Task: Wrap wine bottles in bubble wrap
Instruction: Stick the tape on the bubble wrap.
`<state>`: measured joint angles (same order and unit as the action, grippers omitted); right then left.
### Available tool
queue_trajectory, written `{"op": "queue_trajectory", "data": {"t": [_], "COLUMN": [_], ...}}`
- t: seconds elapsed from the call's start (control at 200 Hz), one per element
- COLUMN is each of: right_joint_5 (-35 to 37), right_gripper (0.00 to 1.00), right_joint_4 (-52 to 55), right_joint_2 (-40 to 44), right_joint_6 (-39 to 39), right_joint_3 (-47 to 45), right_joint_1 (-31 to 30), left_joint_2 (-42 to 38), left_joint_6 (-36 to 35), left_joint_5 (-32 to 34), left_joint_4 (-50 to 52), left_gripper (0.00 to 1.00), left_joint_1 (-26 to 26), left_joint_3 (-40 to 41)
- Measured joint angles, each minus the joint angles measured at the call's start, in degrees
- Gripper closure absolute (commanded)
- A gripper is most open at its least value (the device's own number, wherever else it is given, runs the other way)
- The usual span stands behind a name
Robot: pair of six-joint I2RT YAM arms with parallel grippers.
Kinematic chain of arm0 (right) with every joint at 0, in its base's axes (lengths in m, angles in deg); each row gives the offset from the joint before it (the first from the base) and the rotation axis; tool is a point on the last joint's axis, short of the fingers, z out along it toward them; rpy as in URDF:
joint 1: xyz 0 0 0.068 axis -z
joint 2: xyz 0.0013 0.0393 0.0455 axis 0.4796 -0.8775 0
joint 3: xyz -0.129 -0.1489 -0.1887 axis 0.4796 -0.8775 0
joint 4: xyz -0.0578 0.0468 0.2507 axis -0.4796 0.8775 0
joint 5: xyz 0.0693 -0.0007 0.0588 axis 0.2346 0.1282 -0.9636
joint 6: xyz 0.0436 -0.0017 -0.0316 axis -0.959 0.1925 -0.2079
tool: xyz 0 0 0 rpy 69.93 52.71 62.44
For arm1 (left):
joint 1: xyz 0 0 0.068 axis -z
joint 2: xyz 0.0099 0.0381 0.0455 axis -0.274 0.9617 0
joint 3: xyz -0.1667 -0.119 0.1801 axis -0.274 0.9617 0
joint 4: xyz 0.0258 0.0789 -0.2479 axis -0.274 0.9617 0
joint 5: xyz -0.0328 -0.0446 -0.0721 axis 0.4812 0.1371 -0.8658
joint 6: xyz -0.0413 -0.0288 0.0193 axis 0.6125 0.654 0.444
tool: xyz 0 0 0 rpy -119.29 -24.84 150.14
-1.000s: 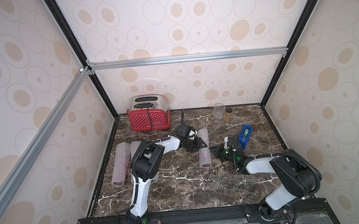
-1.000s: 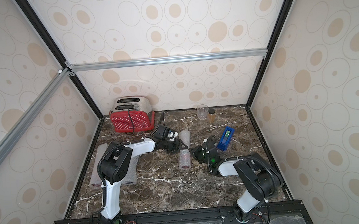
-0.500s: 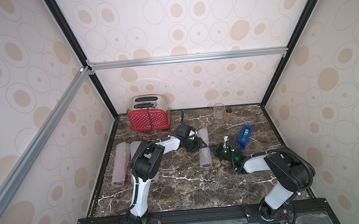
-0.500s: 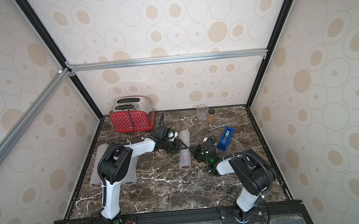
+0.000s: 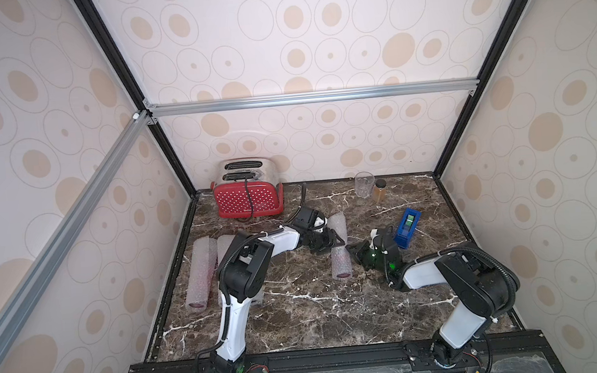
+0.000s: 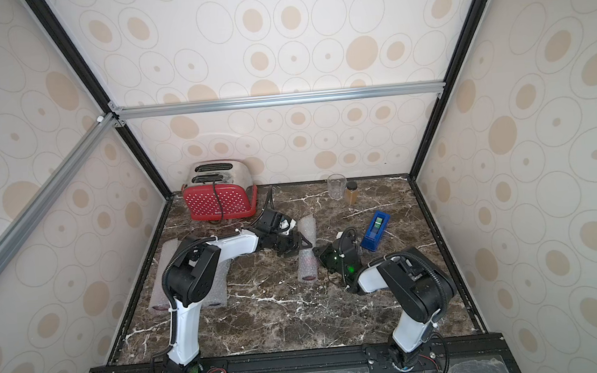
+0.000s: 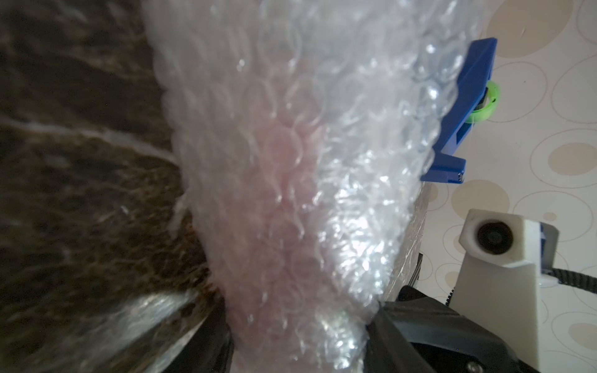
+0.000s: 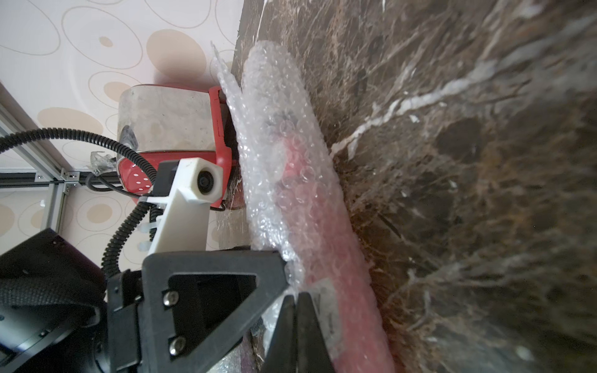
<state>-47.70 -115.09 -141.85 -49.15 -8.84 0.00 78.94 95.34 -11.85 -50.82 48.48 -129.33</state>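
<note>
- The left gripper (image 5: 337, 242) is closed around the middle of the wrapped bottle (image 5: 340, 266); in the left wrist view a black finger (image 7: 420, 326) presses on the side of the roll
- The right gripper (image 5: 354, 251) has its jaws fully together; in the right wrist view its tips touch the bubble wrap (image 8: 290, 161) next to a small whitish strip (image 8: 326, 297), and it cannot be told whether they pinch anything
- The wrapped bottle lies flat near the middle of the marble table (image 5: 318, 320), with its base toward the front edge; red liquid shows through the wrap
- The blue tape dispenser (image 5: 407, 227) stands just beside the right gripper
- Two more wrapped rolls (image 5: 201, 271) lie side by side near the left wall, partly hidden by the left arm
- At the back stand a red toaster (image 5: 249, 198), a clear glass (image 5: 364, 184) and an amber jar (image 5: 379, 190)
</note>
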Motion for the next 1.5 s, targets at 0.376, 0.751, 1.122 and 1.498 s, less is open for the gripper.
{"op": "queue_trajectory", "data": {"t": [0.376, 0.751, 1.122, 1.498], "right_joint_5": [1.1, -3.2, -10.0, -12.5], "right_gripper": [0.71, 0.71, 0.91, 0.96], "right_joint_4": [-0.1, 8.3, 21.2, 18.0], "right_joint_2": [0.0, 6.0, 10.0, -6.3], "right_joint_6": [1.8, 4.5, 13.2, 13.1], "right_joint_3": [-2.3, -5.6, 6.2, 9.4], "right_joint_1": [-0.2, 6.0, 6.2, 6.3], "left_joint_2": [0.0, 0.0, 0.0, 0.0], "left_joint_6": [0.0, 0.0, 0.0, 0.0], "left_joint_5": [0.0, 0.0, 0.0, -0.1], "left_joint_4": [0.0, 0.1, 0.1, 0.3], "left_gripper": [0.43, 0.43, 0.43, 0.44], "left_joint_1": [0.0, 0.0, 0.0, 0.0], "left_joint_3": [0.0, 0.0, 0.0, 0.0]}}
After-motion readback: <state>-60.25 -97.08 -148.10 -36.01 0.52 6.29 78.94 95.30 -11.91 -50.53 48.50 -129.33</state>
